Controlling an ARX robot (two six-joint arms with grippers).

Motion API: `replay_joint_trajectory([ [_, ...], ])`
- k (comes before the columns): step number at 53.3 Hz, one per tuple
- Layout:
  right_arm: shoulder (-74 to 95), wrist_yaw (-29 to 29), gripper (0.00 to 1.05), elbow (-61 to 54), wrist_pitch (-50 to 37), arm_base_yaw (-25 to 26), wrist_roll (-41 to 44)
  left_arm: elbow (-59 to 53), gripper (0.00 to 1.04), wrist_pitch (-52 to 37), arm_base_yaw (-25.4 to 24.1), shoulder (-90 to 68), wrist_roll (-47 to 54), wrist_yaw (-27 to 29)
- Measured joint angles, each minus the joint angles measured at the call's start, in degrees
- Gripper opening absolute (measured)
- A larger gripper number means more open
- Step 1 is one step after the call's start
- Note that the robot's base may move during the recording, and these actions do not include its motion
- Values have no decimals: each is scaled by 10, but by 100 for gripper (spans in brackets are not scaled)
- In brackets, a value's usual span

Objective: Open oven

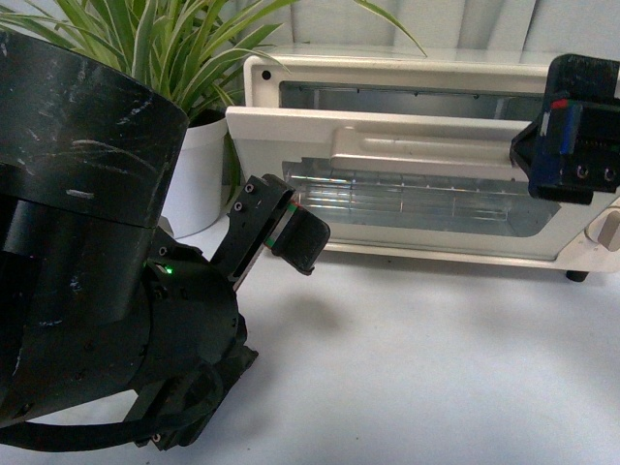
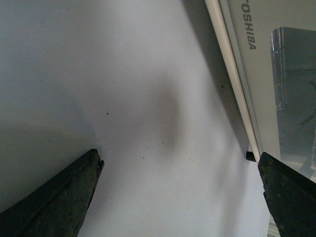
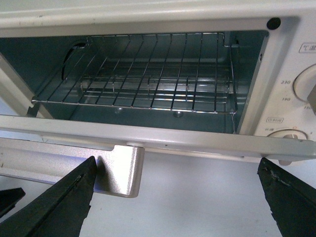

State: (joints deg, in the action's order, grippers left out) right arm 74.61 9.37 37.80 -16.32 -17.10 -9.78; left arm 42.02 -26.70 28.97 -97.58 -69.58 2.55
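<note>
The cream-white oven [image 1: 407,73] stands at the back of the white table. Its glass door [image 1: 281,136] hangs partly open, tilted forward, with the pale bar handle [image 1: 417,145] along its top edge. My right gripper [image 1: 567,145] hovers open at the door's right end. In the right wrist view this gripper [image 3: 177,168] straddles the handle's end [image 3: 118,170], under the door edge [image 3: 197,140], and the wire rack [image 3: 148,74] shows inside. My left gripper [image 1: 286,228] is open, low by the door's left corner. In the left wrist view it [image 2: 180,158] holds nothing above the table beside the oven [image 2: 256,74].
A spider plant [image 1: 174,48] in a white pot [image 1: 199,165] stands left of the oven, behind my left arm. Round knobs [image 3: 306,81] sit on the oven's right panel, and one knob [image 1: 610,231] shows in the front view. A black foot [image 1: 576,276] rests on the table [image 1: 407,368].
</note>
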Motion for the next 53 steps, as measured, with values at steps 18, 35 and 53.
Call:
replay_joint_trajectory([
  [18,-7,-28,95,-74,-38,-26,18,-5,98,0,-2,3,7,-1],
  [35,-108,-35,95,-125,24,-7,15,-10,98,0,-6,7,21,-3],
  [53,-292,-109,95,-138,103,89,-26,-7,98,21,-7,12,61,21],
])
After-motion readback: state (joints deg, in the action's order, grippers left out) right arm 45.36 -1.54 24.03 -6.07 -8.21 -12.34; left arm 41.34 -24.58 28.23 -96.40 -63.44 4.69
